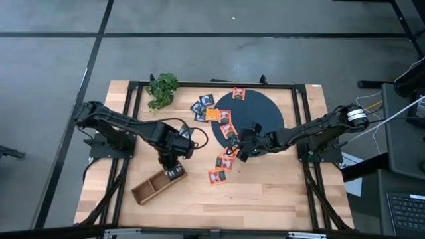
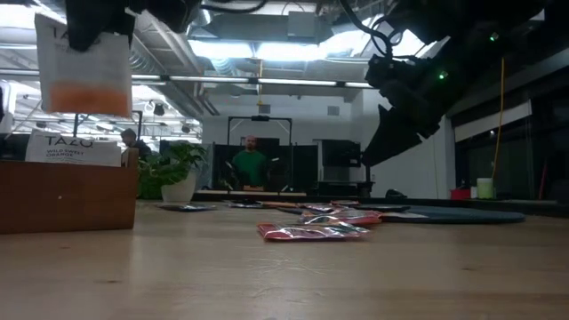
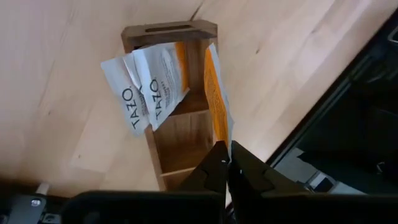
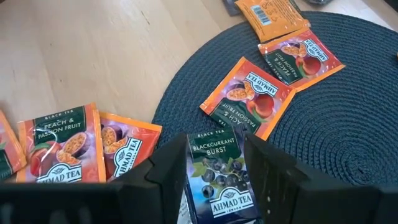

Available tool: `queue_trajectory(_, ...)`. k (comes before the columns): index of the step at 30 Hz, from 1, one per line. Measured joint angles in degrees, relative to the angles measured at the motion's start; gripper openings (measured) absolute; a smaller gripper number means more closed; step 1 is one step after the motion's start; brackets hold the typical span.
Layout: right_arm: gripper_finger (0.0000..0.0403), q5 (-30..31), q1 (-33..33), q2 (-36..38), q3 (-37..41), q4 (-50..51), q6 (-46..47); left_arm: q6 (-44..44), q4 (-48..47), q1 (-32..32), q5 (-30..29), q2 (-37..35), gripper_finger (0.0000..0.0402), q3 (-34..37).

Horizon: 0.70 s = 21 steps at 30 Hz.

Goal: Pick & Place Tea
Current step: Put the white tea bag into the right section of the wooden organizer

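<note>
grey floor (image 1: 265, 20) around the table, bright ceiling lights (image 2: 258, 49), perhaps a distant doorway (image 2: 260, 151)

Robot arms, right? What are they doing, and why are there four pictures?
Yes, two robot arms at a wooden table. Each ends in a two-finger end effector. One picture looks straight down from above, one looks level across the tabletop, and the other two come from little cameras on each arm's wrist.

On the table lie small flat tea sachets, a dark round mat, a green plant and a long wooden tray.

The left end effector is shut on an orange and white sachet, holding it above the tray, where two white sachets already sit.

The right end effector is open, with a dark blue blackcurrant sachet between its fingers at the mat's edge. It has not closed on it.
</note>
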State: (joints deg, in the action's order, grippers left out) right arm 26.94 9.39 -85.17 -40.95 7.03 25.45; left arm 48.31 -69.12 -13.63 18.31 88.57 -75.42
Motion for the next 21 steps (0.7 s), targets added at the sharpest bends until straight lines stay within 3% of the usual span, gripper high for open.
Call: queue_trajectory(21,0.0161,0.02,0.70,0.00,0.02,-0.37,-0.11,-3.95,-2.11,2.57,-0.06,3.57,0.0003,1.09)
